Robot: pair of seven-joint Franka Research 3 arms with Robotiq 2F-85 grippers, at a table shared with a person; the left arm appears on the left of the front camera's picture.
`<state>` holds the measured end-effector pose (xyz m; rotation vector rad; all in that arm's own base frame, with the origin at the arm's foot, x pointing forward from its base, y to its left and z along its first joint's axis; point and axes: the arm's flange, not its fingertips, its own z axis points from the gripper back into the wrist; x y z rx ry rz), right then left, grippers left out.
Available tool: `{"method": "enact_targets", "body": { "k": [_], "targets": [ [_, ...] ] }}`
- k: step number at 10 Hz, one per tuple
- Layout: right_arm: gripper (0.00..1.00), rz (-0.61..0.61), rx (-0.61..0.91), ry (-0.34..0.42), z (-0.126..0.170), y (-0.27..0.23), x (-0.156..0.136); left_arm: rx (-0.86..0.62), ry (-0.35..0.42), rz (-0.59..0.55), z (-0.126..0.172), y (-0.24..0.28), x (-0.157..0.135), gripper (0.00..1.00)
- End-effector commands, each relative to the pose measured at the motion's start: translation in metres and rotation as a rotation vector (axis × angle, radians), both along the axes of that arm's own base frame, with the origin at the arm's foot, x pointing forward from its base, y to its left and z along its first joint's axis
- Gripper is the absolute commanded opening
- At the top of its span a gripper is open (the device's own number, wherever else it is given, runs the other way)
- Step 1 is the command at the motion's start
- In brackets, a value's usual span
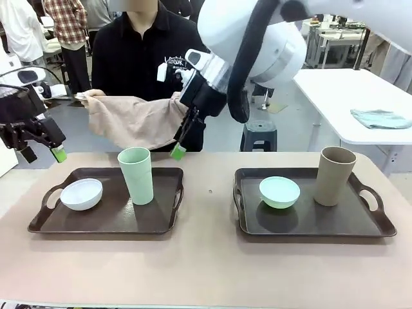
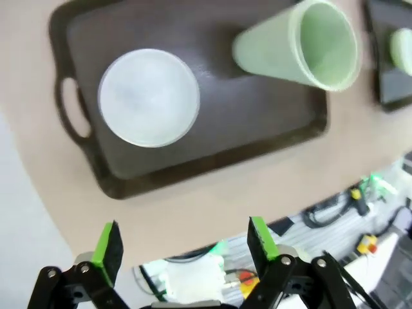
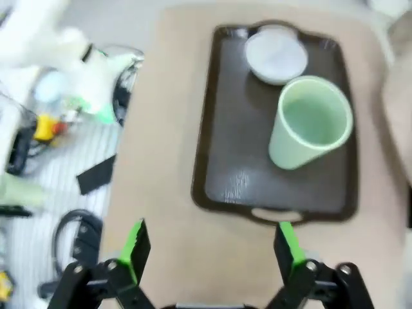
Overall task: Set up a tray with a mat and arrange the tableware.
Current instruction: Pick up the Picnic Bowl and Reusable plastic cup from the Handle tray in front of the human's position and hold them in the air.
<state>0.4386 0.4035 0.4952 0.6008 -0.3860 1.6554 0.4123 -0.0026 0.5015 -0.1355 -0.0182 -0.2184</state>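
Observation:
Two dark trays lie on the table. The left tray (image 1: 154,215) holds a white bowl (image 1: 81,193) and an upright mint green cup (image 1: 136,175). On the right tray (image 1: 335,222) sit a mint green bowl (image 1: 279,191) and a tan-brown cup (image 1: 335,175). Across the table a person holds up a tan cloth mat (image 1: 138,119) with both hands. My right gripper (image 1: 182,145) hangs open just in front of the mat's right end, above the left tray (image 3: 232,148). My left gripper (image 1: 44,153) is open and empty, raised left of the left tray (image 2: 212,129), with the white bowl (image 2: 148,98) below it.
The tabletop (image 1: 206,264) is beige. A white table with a teal cloth (image 1: 381,118) stands at the back right, and a stool (image 1: 259,134) is behind the person. Cables and small parts lie off the table's near edge (image 2: 335,212).

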Motion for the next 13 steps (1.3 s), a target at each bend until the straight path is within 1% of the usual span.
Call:
{"method": "enact_targets", "body": {
  "k": [1, 2, 3, 4, 7, 8, 9, 10, 11, 12, 13],
  "targets": [
    [1.00, 0.103, 0.093, 0.002, -0.041, 0.004, 0.051, 0.188, -0.011, 0.075, -0.018, -0.001, 0.024, 1.00],
    [1.00, 0.083, 0.113, 0.018, -0.064, 0.009, 0.063, 0.237, -0.008, 0.060, -0.031, 0.003, 0.027, 1.00],
    [1.00, 0.023, 0.180, 0.025, -0.074, 0.014, 0.069, 0.253, -0.007, 0.010, -0.038, 0.007, 0.029, 1.00],
    [1.00, 0.093, 0.065, -0.007, -0.054, 0.000, 0.049, 0.153, -0.015, 0.033, -0.025, 0.000, 0.023, 1.00],
    [1.00, 0.093, 0.065, -0.007, -0.054, 0.000, 0.049, 0.153, -0.015, 0.033, -0.025, 0.000, 0.023, 1.00],
    [1.00, 0.093, 0.095, -0.007, -0.062, 0.008, 0.061, 0.183, -0.016, 0.025, -0.030, 0.001, 0.027, 1.00],
    [1.00, 0.045, 0.172, 0.052, -0.075, 0.014, 0.072, 0.146, -0.020, 0.048, -0.036, 0.007, 0.040, 1.00],
    [1.00, -0.027, 0.196, 0.080, -0.093, 0.022, 0.081, 0.139, -0.028, 0.010, -0.044, 0.007, 0.045, 1.00],
    [1.00, -0.074, 0.189, 0.089, -0.104, 0.026, 0.085, 0.146, -0.034, -0.017, -0.049, 0.006, 0.041, 1.00],
    [1.00, -0.129, 0.203, 0.094, -0.112, 0.027, 0.089, 0.118, -0.042, -0.042, -0.052, 0.008, 0.038, 1.00],
    [1.00, -0.146, 0.206, 0.100, -0.119, 0.030, 0.096, 0.101, -0.036, -0.077, -0.055, 0.009, 0.042, 1.00]
  ]
}}
